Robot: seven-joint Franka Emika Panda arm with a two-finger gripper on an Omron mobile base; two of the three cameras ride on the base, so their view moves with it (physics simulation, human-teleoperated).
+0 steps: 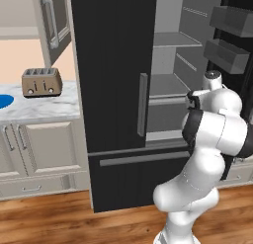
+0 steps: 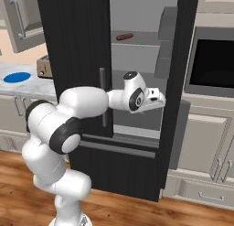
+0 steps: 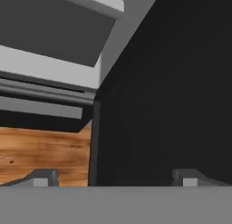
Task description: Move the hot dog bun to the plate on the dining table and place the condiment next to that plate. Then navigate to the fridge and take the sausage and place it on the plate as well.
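The tall black fridge (image 1: 113, 90) stands in front of me with its right door swung open onto a pale grey interior (image 2: 137, 60). The sausage (image 2: 124, 36), thin and dark reddish-brown, lies on an upper shelf inside. My hand (image 2: 155, 98) reaches toward the opening, well below the sausage's shelf. In the hand view my gripper (image 3: 115, 178) is open, its fingertips (image 3: 43, 177) far apart with nothing between them, facing the black door's edge, a lower shelf front and the wood floor. The hot dog bun, the plate, the condiment and the dining table are out of view.
The open door (image 2: 183, 60) carries grey bins (image 1: 227, 55) on its inner side. A toaster (image 1: 42, 82) and a plain blue plate (image 2: 17, 77) sit on the marble wall counter to the left. A black built-in oven (image 2: 212, 65) is on the right.
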